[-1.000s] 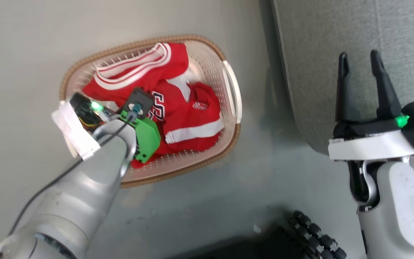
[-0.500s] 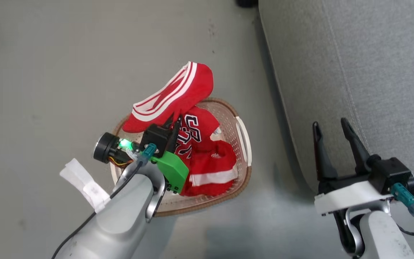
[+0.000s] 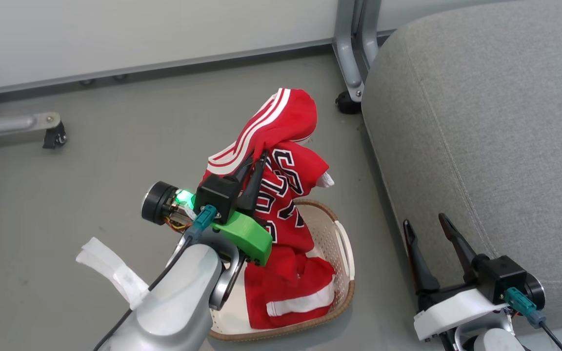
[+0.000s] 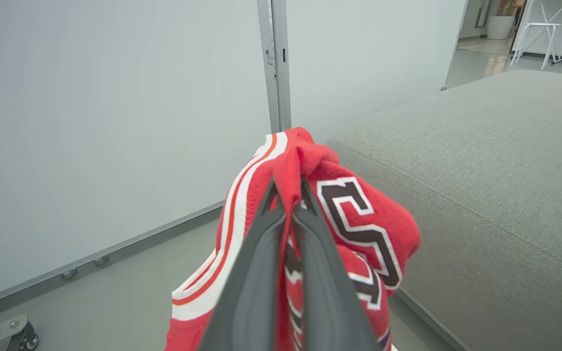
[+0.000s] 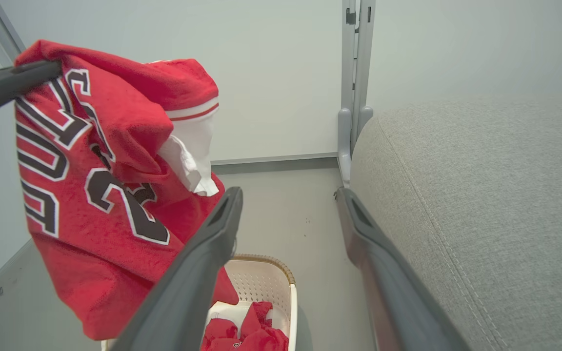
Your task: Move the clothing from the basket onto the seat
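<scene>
— Where's the jersey?
— Hanging above the basket, pinched tight in the left gripper. The shorts lie inside, at the basket's near edge.
— And the seat?
— Just right of the basket. The right gripper hovers at the seat's left edge, fingers spread, empty.

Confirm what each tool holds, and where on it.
Left tool pinches the red jersey at a bunched fold near its striped trim; right tool is open, empty.
</scene>
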`<state>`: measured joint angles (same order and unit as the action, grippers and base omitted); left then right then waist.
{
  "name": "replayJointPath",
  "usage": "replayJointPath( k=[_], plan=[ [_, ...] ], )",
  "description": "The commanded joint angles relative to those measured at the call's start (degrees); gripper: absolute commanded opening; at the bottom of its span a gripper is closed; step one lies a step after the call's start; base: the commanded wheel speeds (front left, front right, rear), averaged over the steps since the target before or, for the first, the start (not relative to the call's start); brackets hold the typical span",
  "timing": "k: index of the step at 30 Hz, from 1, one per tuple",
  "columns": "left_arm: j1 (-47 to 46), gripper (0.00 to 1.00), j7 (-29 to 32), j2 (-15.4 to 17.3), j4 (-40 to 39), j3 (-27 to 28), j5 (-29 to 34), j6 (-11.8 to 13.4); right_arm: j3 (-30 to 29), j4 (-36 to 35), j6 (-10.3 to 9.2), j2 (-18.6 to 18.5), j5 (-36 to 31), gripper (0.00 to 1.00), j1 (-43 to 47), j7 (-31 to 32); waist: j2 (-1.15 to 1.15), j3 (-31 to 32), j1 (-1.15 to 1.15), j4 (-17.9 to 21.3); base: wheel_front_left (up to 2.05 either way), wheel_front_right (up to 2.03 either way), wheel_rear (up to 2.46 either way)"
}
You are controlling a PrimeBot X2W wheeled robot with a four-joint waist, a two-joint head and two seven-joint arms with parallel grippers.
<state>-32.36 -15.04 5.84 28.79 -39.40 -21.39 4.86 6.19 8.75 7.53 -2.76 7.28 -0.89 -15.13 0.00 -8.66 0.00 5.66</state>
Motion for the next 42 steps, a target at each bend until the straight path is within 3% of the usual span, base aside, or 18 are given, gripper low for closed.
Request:
replayJointPath(
  k=[1,9,17,32,33,35,36,42],
  plan=[
    [0.8,0.0,-0.2,-0.3,-0.9,0.1,0.2,-0.2,0.1,0.0,-0.08,-0.2,0.1,1.0,1.1,0.0,0.0,3.8,0.0,-0.9,0.0,0.0,0.0],
    [1.3,0.0,0.5,-0.5,-5.7,-0.6,-0.7,-0.9,2.2,-0.2,-0.08,-0.2,1.0,1.0,1.6,0.0,0.0,6.1,0.0,-0.8,0.0,0.0,0.0],
    [2.3,0.0,3.3,-1.0,-9.2,-3.4,-1.2,-2.2,10.9,-0.9,-0.08,-1.1,5.5,1.0,-1.3,0.0,0.0,7.3,0.0,-0.1,0.0,0.0,0.0],
    [3.1,0.0,6.1,-2.6,-13.5,-11.0,-2.5,-3.6,19.9,6.3,-0.08,-3.2,7.2,1.0,-3.3,0.0,0.0,8.7,0.0,-0.3,0.0,0.0,0.0],
    [3.1,0.0,6.1,-2.6,-13.7,-11.3,-2.7,-3.4,19.9,6.3,-0.08,-3.2,7.1,0.67,-3.2,0.0,0.0,8.8,0.0,-0.3,0.0,0.0,0.0],
    [3.2,0.0,6.3,-2.7,-14.2,-11.8,-2.8,-3.2,20.0,5.8,-0.08,-3.2,7.3,0.17,-3.0,0.0,0.0,8.8,0.0,-0.3,0.0,0.0,0.0],
    [3.2,0.0,6.4,-2.7,-14.3,-11.9,-2.9,-3.0,20.2,5.6,-0.08,-3.4,7.4,0.0,-3.0,0.0,0.0,8.8,0.0,-0.3,0.0,0.0,0.0],
    [3.3,0.0,6.8,-2.3,-13.6,-12.0,-3.3,-2.5,21.7,4.7,-0.08,-4.3,8.7,0.0,-3.7,0.0,0.0,8.4,0.0,0.0,0.0,0.0,0.0]
  ],
)
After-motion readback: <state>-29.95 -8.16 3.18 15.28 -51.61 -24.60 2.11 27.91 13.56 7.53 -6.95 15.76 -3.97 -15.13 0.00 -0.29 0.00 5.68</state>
